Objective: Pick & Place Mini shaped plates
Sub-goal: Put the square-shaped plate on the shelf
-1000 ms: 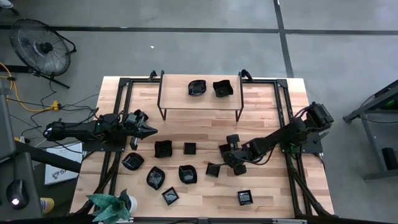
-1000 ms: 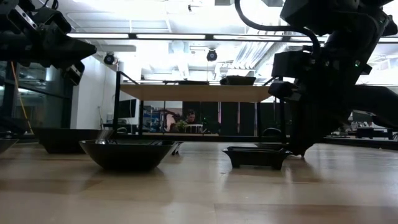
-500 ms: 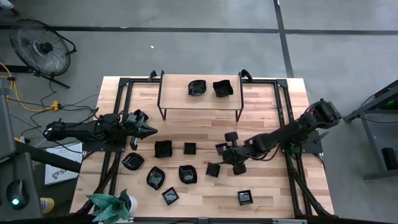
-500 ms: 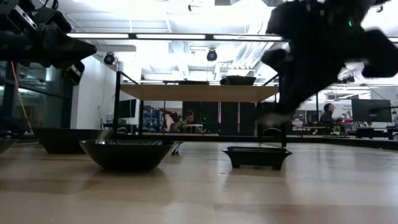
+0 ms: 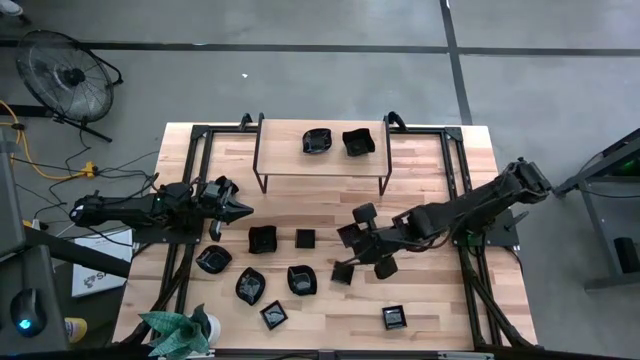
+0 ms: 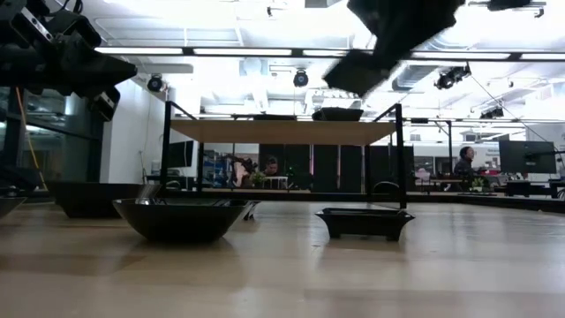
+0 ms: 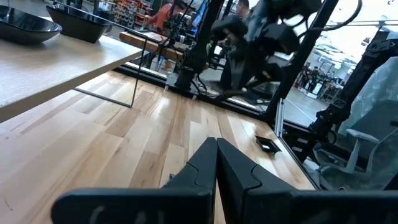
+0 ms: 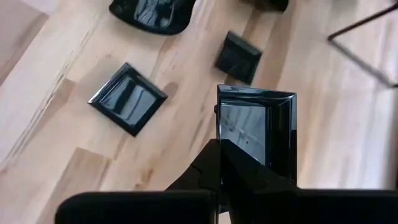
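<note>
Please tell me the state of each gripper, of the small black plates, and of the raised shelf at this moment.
Right gripper: shut on a square plate, lifted above the table.
Left gripper: shut, empty, waiting at the table's left side.
Two plates on the shelf: resting side by side.
Shelf: standing, holding two plates.
Other plates on the table: lying flat, untouched.

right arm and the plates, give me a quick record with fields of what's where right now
right pincer: shut on a square plate, lifted above the table near its middle
left pincer: shut, holding nothing, waiting above the table's left side
raised shelf: two plates on it
table: other black plates spread across its front half, among them a small square one and one near the front edge
plant: front left corner
</note>
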Controlling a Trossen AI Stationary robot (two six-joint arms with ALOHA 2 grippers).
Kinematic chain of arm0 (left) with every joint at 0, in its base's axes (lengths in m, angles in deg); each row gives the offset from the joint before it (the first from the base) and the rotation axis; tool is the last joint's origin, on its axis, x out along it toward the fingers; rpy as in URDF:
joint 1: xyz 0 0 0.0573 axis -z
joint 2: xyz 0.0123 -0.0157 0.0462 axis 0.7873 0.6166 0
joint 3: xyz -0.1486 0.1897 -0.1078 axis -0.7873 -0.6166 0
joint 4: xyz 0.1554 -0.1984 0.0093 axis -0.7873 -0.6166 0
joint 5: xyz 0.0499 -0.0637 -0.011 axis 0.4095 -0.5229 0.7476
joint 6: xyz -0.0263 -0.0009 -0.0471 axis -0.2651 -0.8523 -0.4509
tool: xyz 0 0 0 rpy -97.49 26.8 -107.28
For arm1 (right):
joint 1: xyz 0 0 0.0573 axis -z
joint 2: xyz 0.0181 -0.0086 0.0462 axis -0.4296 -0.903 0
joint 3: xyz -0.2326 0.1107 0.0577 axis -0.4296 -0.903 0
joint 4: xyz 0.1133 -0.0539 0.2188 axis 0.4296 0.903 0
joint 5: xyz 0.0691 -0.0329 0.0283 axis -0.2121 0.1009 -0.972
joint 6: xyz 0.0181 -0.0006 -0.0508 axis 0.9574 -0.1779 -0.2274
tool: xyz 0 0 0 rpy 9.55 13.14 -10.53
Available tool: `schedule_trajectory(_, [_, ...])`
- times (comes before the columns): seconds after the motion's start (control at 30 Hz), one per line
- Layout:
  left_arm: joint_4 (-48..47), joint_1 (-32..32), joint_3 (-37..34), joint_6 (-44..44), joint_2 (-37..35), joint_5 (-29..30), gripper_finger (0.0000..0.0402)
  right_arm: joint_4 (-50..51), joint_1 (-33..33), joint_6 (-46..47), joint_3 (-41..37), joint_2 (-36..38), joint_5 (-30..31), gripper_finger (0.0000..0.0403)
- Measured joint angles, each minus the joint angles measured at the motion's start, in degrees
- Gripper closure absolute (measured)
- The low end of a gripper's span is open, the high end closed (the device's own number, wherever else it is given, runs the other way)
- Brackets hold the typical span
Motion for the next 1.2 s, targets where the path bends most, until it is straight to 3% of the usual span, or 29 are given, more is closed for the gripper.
schedule_trajectory(0.2, [0.0, 0.0, 0.0, 0.0, 0.0, 0.1, 0.0400, 2.4, 0.0, -7.1, 4.8, 0.0, 0.3, 0.0403])
schedule_trajectory(0.37, [0.4, 0.0, 0.0, -0.4, 0.0, 3.8, 0.0400, 2.5, 0.1, -11.4, 6.4, 0.0, 1.6, 0.0403])
schedule_trajectory(0.7, [2.7, 0.0, 0.0, -4.5, 0.0, 13.0, 0.0395, 1.1, 1.3, -19.0, 6.3, 0.0, 13.0, 0.0403])
schedule_trajectory(0.8, [3.5, 0.0, 0.0, -5.0, 0.0, 13.1, 0.0369, -0.5, 2.4, -22.2, 6.3, -0.3, 15.0, 0.0403])
schedule_trajectory(1.0, [10.0, 0.0, 0.0, -10.1, 0.2, 13.1, 0.0274, -3.4, 4.0, -32.1, 6.3, -2.6, 19.6, 0.0402])
schedule_trajectory(1.2, [11.6, 0.0, 2.8, -14.6, 2.8, 12.0, 0.0222, -5.1, 5.6, -37.3, 6.3, -4.0, 17.1, 0.0402])
